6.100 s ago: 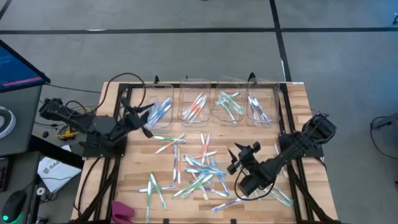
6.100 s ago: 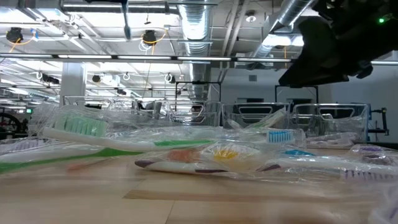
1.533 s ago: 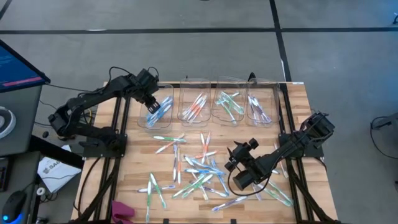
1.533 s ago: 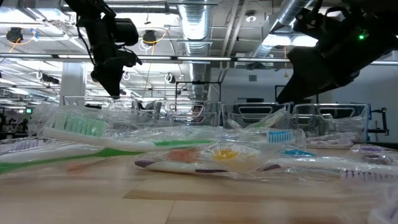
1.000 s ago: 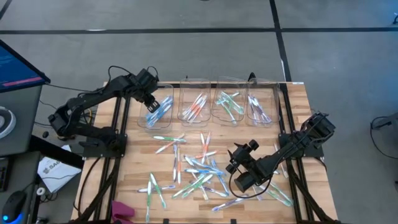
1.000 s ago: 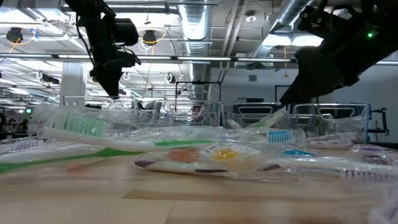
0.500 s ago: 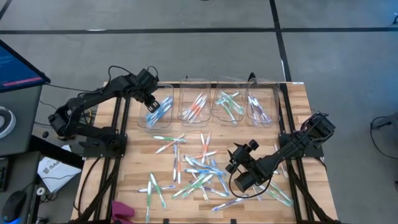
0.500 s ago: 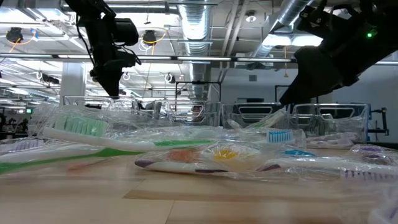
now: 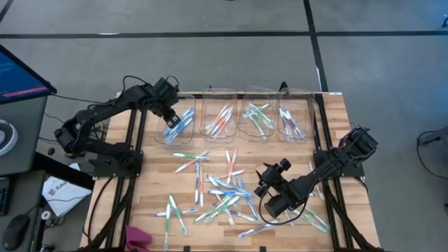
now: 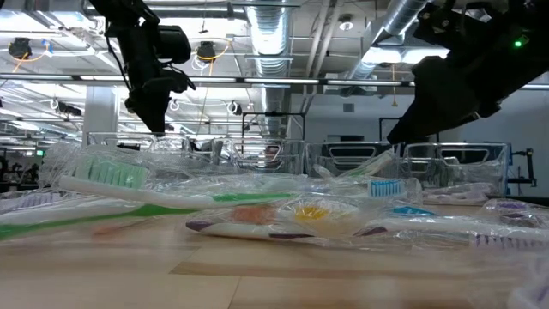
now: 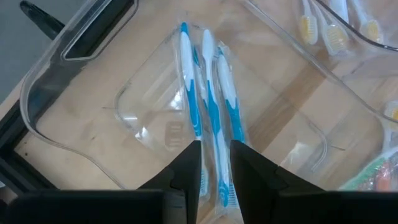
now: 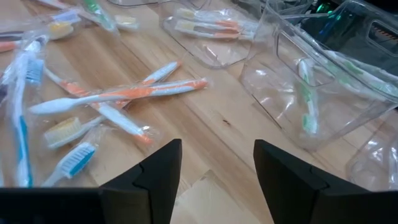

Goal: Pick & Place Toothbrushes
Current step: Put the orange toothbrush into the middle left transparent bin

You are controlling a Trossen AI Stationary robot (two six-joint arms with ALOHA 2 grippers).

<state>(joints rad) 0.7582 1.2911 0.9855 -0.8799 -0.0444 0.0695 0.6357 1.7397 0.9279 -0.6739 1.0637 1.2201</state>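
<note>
While hovering the left gripper point(image 9: 171, 117) over the leftmost clear bin point(image 9: 183, 134) at the far edge of the wooden table point(image 9: 336, 115), shows its fingers point(image 11: 186, 171) only a sliver apart and clamped on nothing that can be made out. Looks down through the left wrist camera on three blue toothbrushes point(image 11: 208, 106), each wrapped, lying side by side on that bin's floor, with the middle one running into the narrow gap; hangs clear above it. Holds the right gripper point(image 9: 271, 172) low over the table's right half, just beside the loose heap of toothbrushes point(image 9: 222, 190), its fingers point(image 12: 155, 174) about half open with only bare wood between them. Faces from there three orange-accented brushes point(image 12: 118, 93) crossed on the boards, and beyond them a clear bin wall point(image 12: 323, 93) with a green brush behind it. Leaves the heap scattered across the middle of the table, whitish handles with blue, orange and green accents lying at all angles. Keeps the row of four bins sorted by colour: blue at the left, then the orange bin point(image 9: 220, 133), the green bin point(image 9: 257, 133) and the purple bin point(image 9: 294, 136). Shows at table height a green-bristled brush point(image 10: 111, 174) nearest, in crinkled wrap.
</note>
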